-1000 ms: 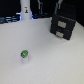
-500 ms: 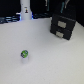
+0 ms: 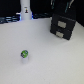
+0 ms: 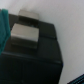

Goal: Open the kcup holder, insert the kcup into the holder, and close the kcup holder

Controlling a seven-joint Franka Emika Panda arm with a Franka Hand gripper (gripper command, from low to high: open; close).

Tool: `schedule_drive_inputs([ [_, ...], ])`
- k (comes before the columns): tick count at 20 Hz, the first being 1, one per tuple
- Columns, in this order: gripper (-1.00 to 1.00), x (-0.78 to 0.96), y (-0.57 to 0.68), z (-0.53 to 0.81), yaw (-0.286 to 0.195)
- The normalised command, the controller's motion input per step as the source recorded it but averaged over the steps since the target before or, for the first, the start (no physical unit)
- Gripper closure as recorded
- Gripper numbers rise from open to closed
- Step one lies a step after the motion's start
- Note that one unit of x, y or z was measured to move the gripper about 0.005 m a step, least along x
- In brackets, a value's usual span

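On the exterior view's left, the kcup (image 3: 24, 53) sits alone on the white worktop (image 3: 47, 60), its green top showing, well apart from everything else. Further toward the exterior view's right, the kcup holder (image 3: 63, 27) stands at the far side of the worktop, a black boxy unit with pale patches on its front. The arm hangs above it, and the claw (image 3: 62, 11) seems to hover just over the holder's top, though the picture is too blurred to tell whether it is wide or narrow. In the wrist view, the holder (image 4: 37, 57) fills most of the frame, dark and close.
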Motion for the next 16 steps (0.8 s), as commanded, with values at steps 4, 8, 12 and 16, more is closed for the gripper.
schedule_drive_inputs([
  [4, -1.00, -0.32, 0.59, -0.24, -0.162],
  [8, -1.00, -0.19, 0.49, -0.33, -0.154],
  [12, -1.00, -0.05, 0.33, -0.39, -0.124],
  [16, -1.00, 0.03, 0.20, -0.38, -0.058],
])
